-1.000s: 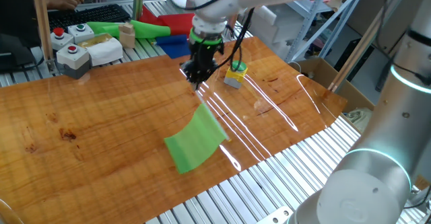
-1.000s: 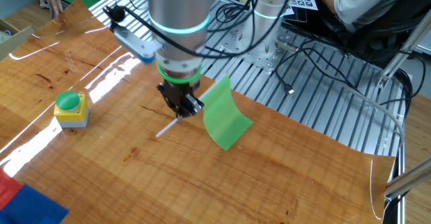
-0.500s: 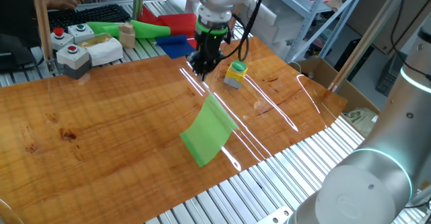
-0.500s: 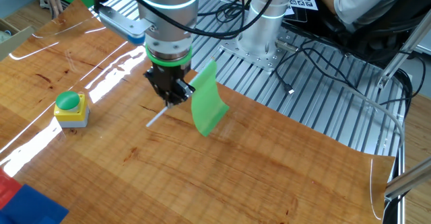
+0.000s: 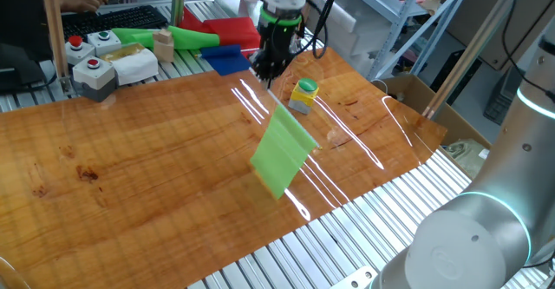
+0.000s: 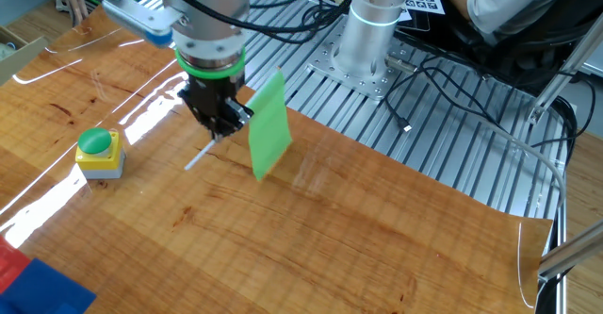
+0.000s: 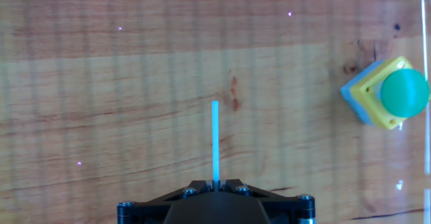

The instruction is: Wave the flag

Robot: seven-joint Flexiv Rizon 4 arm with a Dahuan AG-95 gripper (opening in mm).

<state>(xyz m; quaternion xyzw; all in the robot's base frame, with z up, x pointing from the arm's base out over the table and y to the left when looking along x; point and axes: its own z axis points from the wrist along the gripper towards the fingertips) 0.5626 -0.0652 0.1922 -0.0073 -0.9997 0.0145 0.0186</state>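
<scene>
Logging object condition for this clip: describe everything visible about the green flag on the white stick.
The small bright green rectangular flag is a thin, flexible-looking sheet, slightly curved, fixed along one edge to a thin white stick. The robot's black two-finger hand is shut on the stick, holding the flag tilted in the air above the wooden table; nothing else touches it. The sheet hangs on one side of the hand and the bare stick end pokes out the other. A yellow box with a green button sits nearby, apart.
</scene>
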